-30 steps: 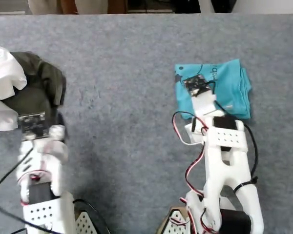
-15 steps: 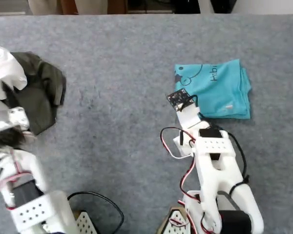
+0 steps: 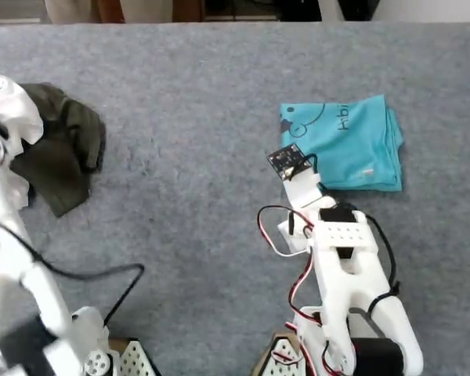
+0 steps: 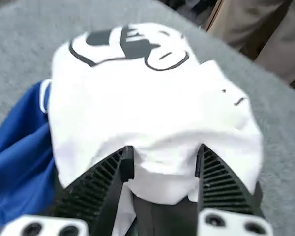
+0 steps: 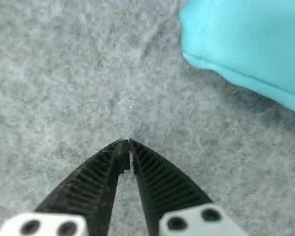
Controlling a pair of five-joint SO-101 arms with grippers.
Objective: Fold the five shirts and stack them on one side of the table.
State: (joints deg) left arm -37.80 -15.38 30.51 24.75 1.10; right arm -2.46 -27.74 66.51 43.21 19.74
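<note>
White plastic arms, blk ribbed jaws, red/blk/white cables, small blk circuit board

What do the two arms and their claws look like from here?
Both arms are white plastic: the right arm carries looped red and black wires, the left arm a black cable. The left claw and right claw have black ribbed fingers tapering to points on white bases.
</note>
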